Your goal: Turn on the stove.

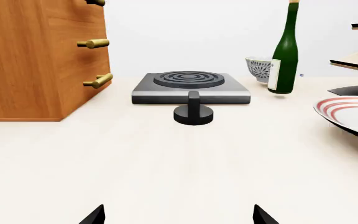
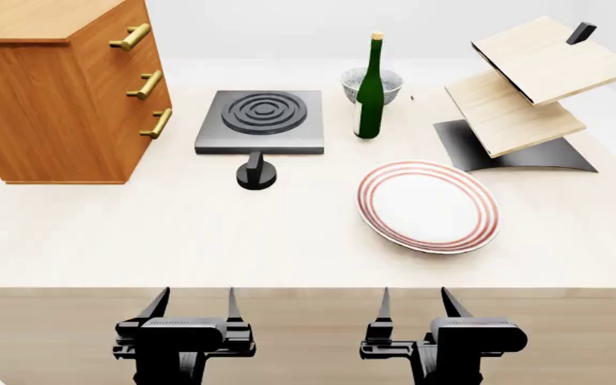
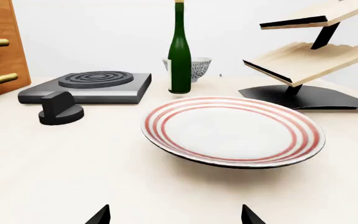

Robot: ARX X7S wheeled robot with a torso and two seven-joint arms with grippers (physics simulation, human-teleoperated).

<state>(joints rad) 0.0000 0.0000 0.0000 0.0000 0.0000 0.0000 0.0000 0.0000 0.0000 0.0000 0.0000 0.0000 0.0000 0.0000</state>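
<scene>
Head view: my left pincer [image 2: 195,307] and right pincer [image 2: 413,305] sit at the bottom edge, below the table [image 2: 180,241] front, each with its 2 fingers spread and holding nothing. The stove [image 2: 261,121] lies upper centre, its knob [image 2: 256,173] just in front of it. Wooden drawers [image 2: 62,88] stand upper left, a green bottle [image 2: 370,88] and plate [image 2: 428,206] to the right.

Left wrist view: stove [image 1: 191,87] centre, knob [image 1: 193,110] before it; 2 fingertips [image 1: 93,215] apart at the bottom.

Right wrist view: stove [image 3: 92,86] and knob [image 3: 59,109] at left, plate [image 3: 234,130] centre.

Stove [image 2: 260,120], knob [image 2: 257,174], plate [image 2: 428,206]
</scene>
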